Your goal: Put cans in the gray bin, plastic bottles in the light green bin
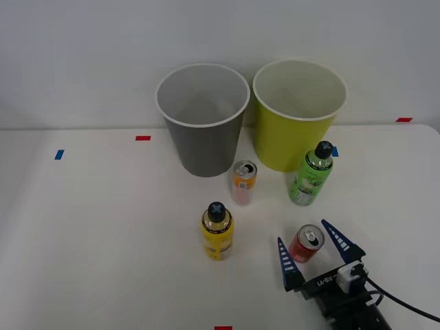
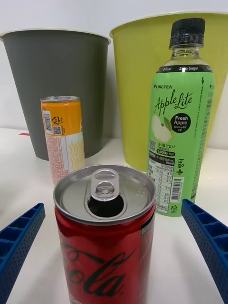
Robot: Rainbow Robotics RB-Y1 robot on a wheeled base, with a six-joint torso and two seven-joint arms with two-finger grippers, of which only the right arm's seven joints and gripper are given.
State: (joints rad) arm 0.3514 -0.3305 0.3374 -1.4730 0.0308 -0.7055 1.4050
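The front camera looks forward and down from above. The wrist camera sits low, facing both bins, very near the red can [image 2: 105, 232]. Both views share the table [image 1: 103, 227] items.

Red can [image 2: 105, 247], orange-pink can [image 2: 64, 135], green bottle [image 2: 180, 128], gray bin [image 2: 57, 80], ribbed blue hand [image 1: 313, 252]

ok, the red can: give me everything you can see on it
The red can is short, looks like metal, with black script lettering on its side and a silver top. The pull tab is still attached and the mouth is open, dark inside. It stands upright on the white table, nearest the robot of the four drinks, between the open blue fingers of the right gripper. Neither finger touches it; gaps show on both sides. Only the table touches it.
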